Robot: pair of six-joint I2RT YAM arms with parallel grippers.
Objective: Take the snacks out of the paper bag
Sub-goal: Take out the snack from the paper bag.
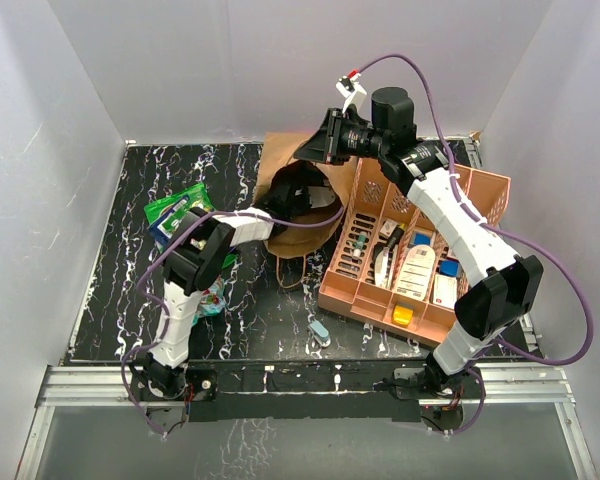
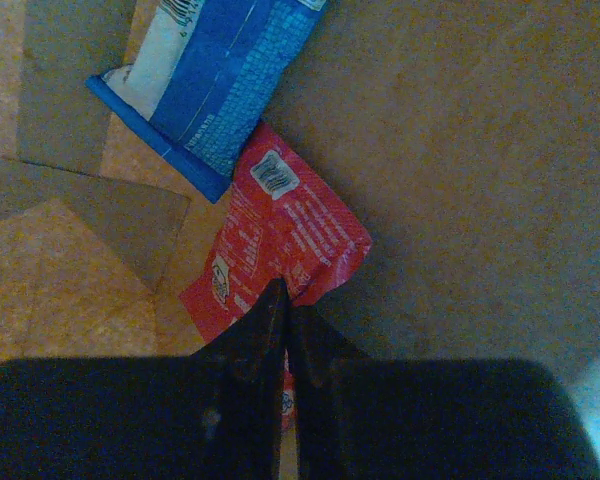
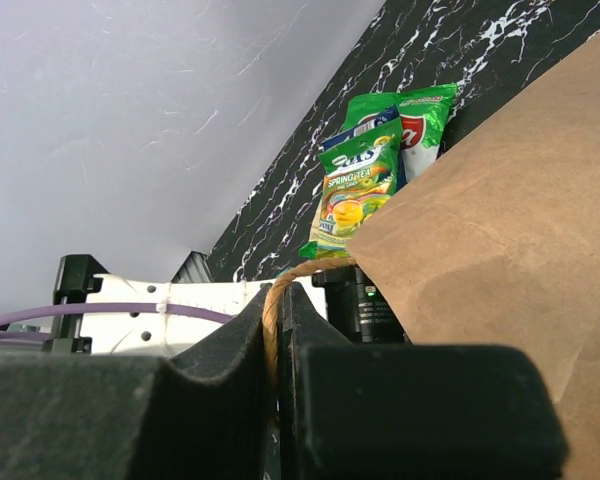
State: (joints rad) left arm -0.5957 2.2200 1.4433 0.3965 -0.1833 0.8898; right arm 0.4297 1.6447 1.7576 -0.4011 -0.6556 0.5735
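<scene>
The brown paper bag lies at the back middle with its mouth towards me. My left gripper is deep inside it, jaws shut on the near edge of a pink-red snack packet. A blue packet lies just beyond on the bag's inner wall. In the top view that gripper is partly hidden in the bag's mouth. My right gripper is shut on the bag's twisted paper handle and holds it up at the mouth's top edge. Green and blue snacks lie on the table to the left.
An orange slotted tray with small items stands right of the bag. A pale-blue capsule lies near the front edge. A teal packet lies by the left arm. Green packets show beyond the bag wall.
</scene>
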